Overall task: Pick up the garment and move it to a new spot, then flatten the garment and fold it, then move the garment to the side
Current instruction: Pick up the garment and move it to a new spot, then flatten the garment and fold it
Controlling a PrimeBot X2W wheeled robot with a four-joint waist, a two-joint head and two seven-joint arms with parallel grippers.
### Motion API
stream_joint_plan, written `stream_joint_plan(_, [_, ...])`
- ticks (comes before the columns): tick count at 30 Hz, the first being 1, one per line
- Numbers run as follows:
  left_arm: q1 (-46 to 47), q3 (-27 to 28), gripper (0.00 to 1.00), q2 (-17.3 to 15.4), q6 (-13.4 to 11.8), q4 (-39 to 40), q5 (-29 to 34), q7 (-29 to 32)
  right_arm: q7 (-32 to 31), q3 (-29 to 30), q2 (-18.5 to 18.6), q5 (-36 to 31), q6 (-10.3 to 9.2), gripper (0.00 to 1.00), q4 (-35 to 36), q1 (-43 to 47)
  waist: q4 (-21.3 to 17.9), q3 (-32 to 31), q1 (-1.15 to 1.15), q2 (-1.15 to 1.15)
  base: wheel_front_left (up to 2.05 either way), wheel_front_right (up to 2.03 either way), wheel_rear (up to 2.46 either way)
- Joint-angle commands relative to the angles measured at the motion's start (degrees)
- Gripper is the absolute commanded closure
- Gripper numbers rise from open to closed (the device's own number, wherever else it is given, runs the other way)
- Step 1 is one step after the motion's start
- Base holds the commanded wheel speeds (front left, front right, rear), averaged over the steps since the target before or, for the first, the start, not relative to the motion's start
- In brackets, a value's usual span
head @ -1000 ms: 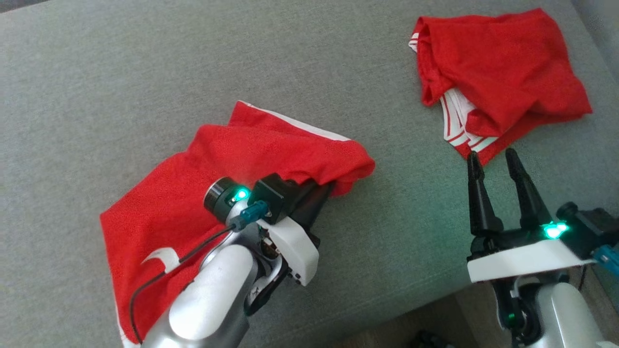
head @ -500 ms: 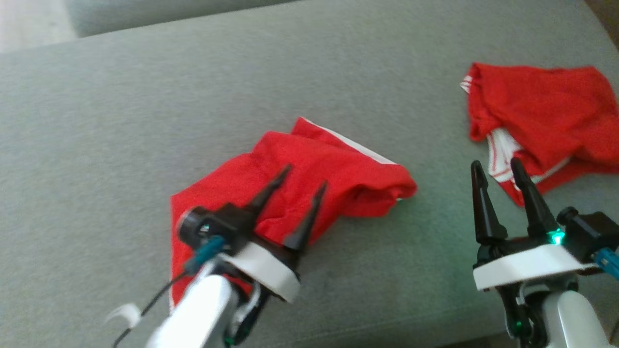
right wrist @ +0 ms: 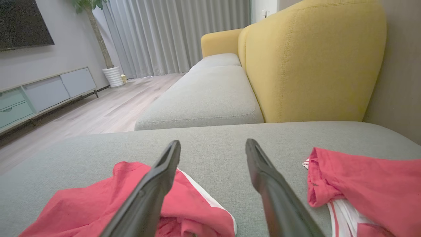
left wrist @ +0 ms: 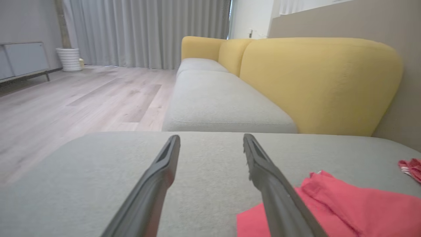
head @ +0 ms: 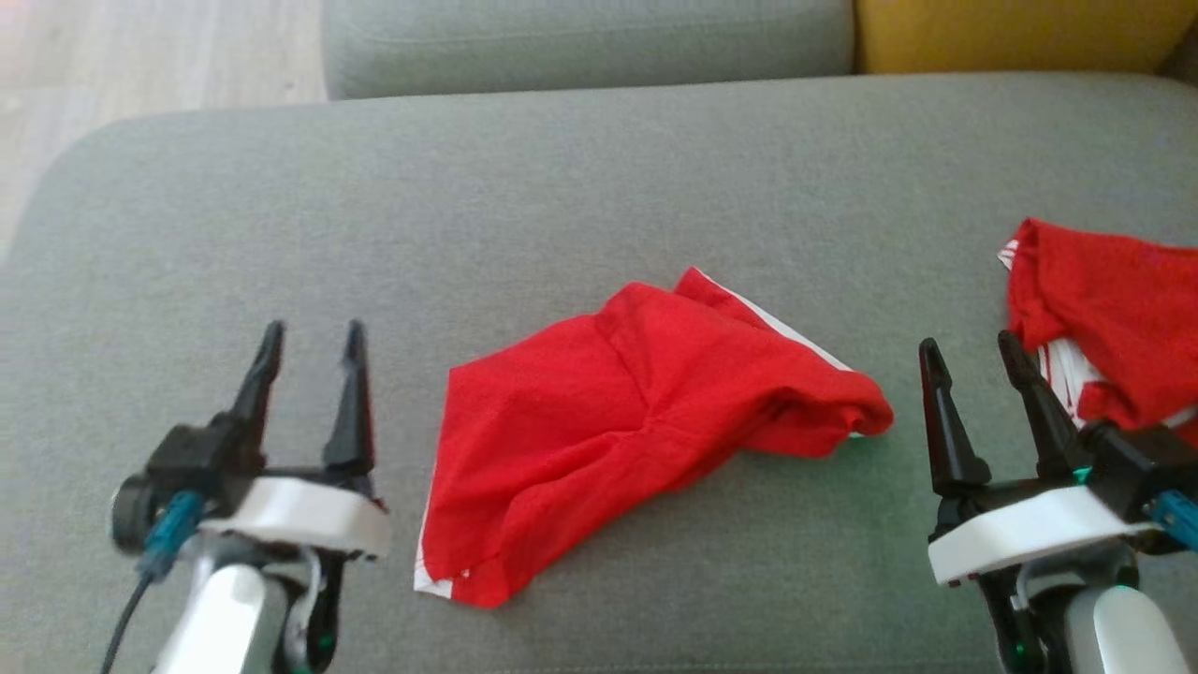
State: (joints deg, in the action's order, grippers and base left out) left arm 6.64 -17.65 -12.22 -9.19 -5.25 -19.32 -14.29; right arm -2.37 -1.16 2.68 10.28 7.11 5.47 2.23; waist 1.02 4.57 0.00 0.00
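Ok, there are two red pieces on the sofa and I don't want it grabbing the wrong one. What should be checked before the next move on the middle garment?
1. Left jaws open, holding nothing: ok.
2. Right jaws open, holding nothing: ok.
3. Middle garment lying on the grey cushion, free of both arms: ok.
4. Middle garment flat: not ok; its right end is bunched and creased.
5. Second red garment apart from it: ok; bare cushion lies between them.
6. Bare cushion beside the middle garment for spreading it: ok, to its left and behind it.
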Motion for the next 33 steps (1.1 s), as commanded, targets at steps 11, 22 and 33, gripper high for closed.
stream_joint_plan(11, [-5.25, 3.13, 0.0, -2.54, 0.01, 3.47, 0.35, -0.7, -1.18, -1.67, 0.2, -1.67, 0.37, 0.0, 1.61, 2.0, 1.14, -3.39, 0.0, 0.0, 0.0, 0.0, 0.0])
stream_joint_plan(22, [-8.26, 1.43, 0.0, -2.95, -0.14, 4.73, 0.67, -0.24, -1.84, -1.91, 0.2, -1.55, 0.37, 0.0, 2.0, 4.2, 0.64, -4.45, 0.0, 0.0, 0.0, 0.0, 0.0])
stream_joint_plan(33, [-7.84, 0.91, 0.0, -3.39, -0.49, 5.32, 0.9, -0.09, -1.95, -1.4, 0.2, -1.49, 0.37, 0.0, 2.31, 4.12, 0.64, -4.08, 0.0, 0.0, 0.0, 0.0, 0.0])
